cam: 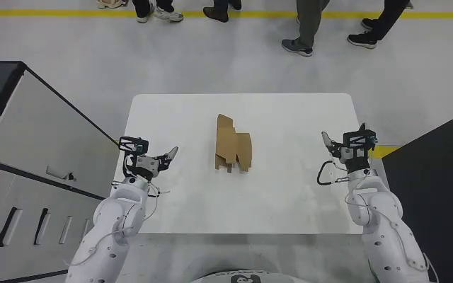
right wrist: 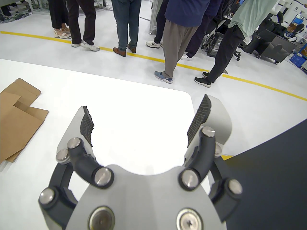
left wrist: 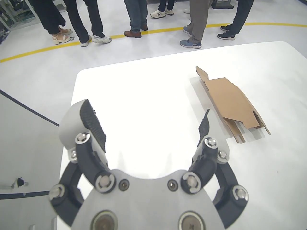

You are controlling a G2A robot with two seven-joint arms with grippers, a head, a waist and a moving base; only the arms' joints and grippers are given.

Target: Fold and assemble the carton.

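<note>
A flattened brown carton (cam: pixel 232 144) lies near the middle of the white table (cam: pixel 283 205), its flaps spread out; it is also seen as the carton (left wrist: pixel 231 101) and the carton (right wrist: pixel 16 118) from the wrists. My left gripper (cam: pixel 150 151) hovers at the table's left edge, open and empty, with its gripper (left wrist: pixel 146 118) pads wide apart. My right gripper (cam: pixel 343 139) sits at the right edge, likewise open with nothing between the fingers, as the right gripper (right wrist: pixel 146 113) view confirms. Both stand well apart from the carton.
A grey cabinet or panel (cam: pixel 42 134) borders the table on the left and a dark surface (cam: pixel 425 163) on the right. Several people stand beyond the far edge behind a yellow floor line (cam: pixel 248 13).
</note>
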